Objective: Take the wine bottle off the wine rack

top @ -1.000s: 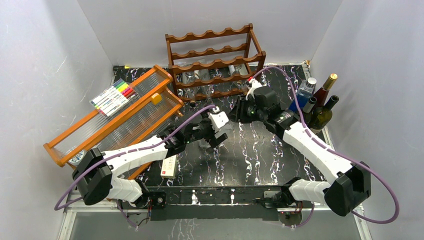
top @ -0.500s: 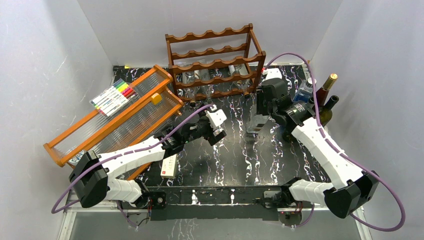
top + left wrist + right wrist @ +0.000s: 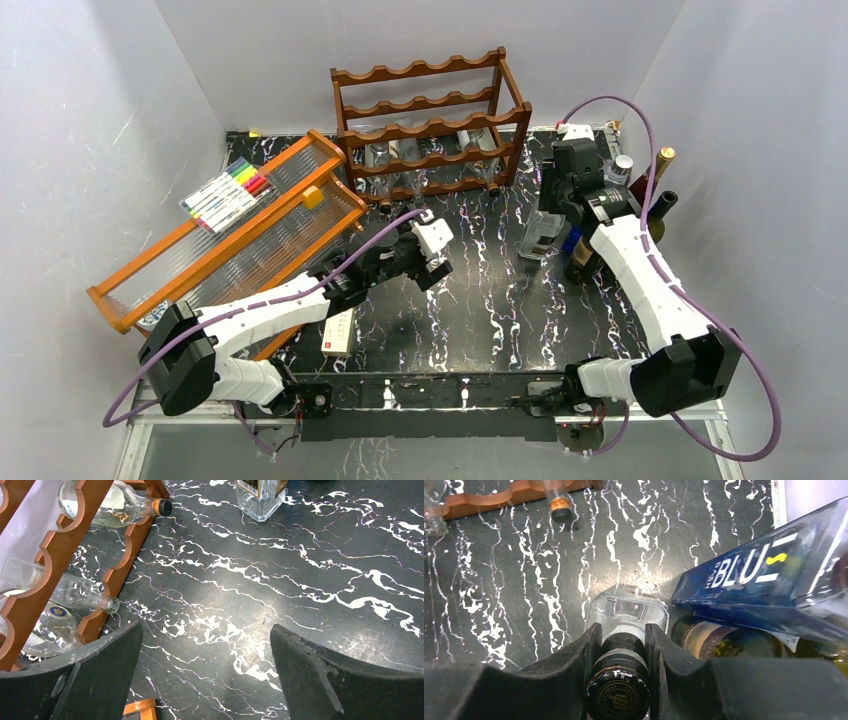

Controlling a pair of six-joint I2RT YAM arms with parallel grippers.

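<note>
The dark reddish-brown wine rack (image 3: 430,130) stands at the back of the table, with several clear bottles (image 3: 415,180) lying in its lower tiers. My right gripper (image 3: 556,192) is shut on the neck of a clear square wine bottle (image 3: 538,235) with a black cap, held upright to the right of the rack, off it. The right wrist view shows the fingers (image 3: 584,655) clamping the neck just under the cap (image 3: 620,690). My left gripper (image 3: 432,252) hovers open over the table in front of the rack, nothing between its fingers (image 3: 325,680).
A blue bottle (image 3: 764,575) and dark wine bottles (image 3: 655,215) crowd the right edge beside the held bottle. An orange-framed tray (image 3: 300,225) with coloured markers (image 3: 230,190) lies at the left. A white box (image 3: 338,333) sits near the left arm.
My right arm has carried the clear bottle from the rack's front to the right and turned it upright beside the bottle group. The left gripper shifted slightly and stayed open.
</note>
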